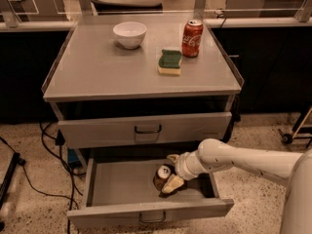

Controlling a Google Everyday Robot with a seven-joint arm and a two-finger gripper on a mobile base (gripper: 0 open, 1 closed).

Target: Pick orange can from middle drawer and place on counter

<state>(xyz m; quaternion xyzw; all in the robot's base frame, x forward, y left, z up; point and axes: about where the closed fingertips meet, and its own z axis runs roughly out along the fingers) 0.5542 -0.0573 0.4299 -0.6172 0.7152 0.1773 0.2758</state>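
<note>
The orange can [161, 175] lies tilted in the open middle drawer [117, 184], right of centre, with its silver top towards me. My gripper [170, 171] reaches into the drawer from the right and is at the can. It is open, with one finger [171, 158] behind the can and the other finger [174, 184] in front of it against the can's right side. The can rests on the drawer floor. The counter [107, 69] is the grey top above the drawers.
On the counter stand a white bowl [129, 34], a green-and-yellow sponge [170, 62] and a red Coca-Cola can [192, 38]. The upper drawer [146, 129] is closed. Cables [46, 145] lie on the floor at the left. A cart wheel [286, 138] is at the right.
</note>
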